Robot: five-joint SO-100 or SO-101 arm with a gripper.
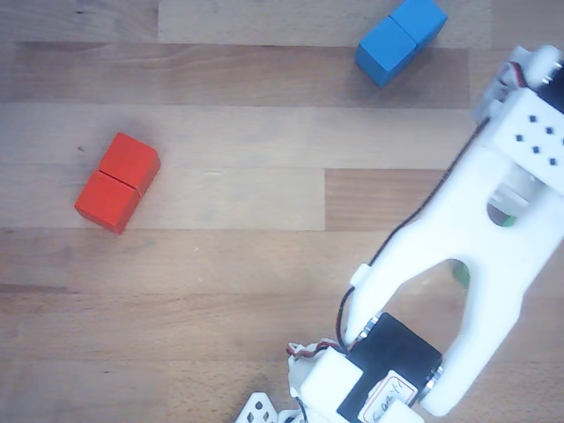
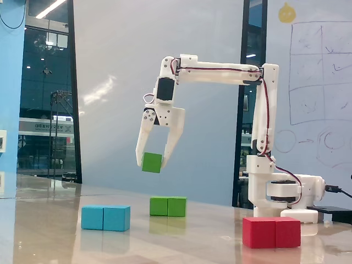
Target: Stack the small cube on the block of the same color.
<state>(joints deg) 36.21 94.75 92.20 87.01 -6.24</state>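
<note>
Landmark: the green oblong block point(image 2: 168, 206), two cubes long with a seam across its middle, lies flat on the glossy wooden table point(image 2: 165, 242); every place below is given from it.
Small cube: the small matte green cube point(image 2: 152, 162) hangs in the air, above the green oblong block and a little to its left in the fixed view, well clear of its top face.
Gripper: the white two-finger gripper point(image 2: 152, 161) points down with its fingers clamped on either side of the small cube, carrying it.
Arm: the white arm point(image 2: 220, 74) reaches out nearly level from its base, which stands right of the green oblong block in the fixed view.
Other blocks: a blue oblong block point(image 2: 105, 218) lies left of and nearer the camera than the green one; a red oblong block point(image 2: 271, 231) lies to its right and nearer too.
Other view: the arm covers the green things, so only a green sliver point(image 1: 461, 275) shows beside it.
Done: the cube is picked up and raised.
Left: by the look of it, shift slightly right over the green oblong block, lower, set the cube on top, and let go.
</note>
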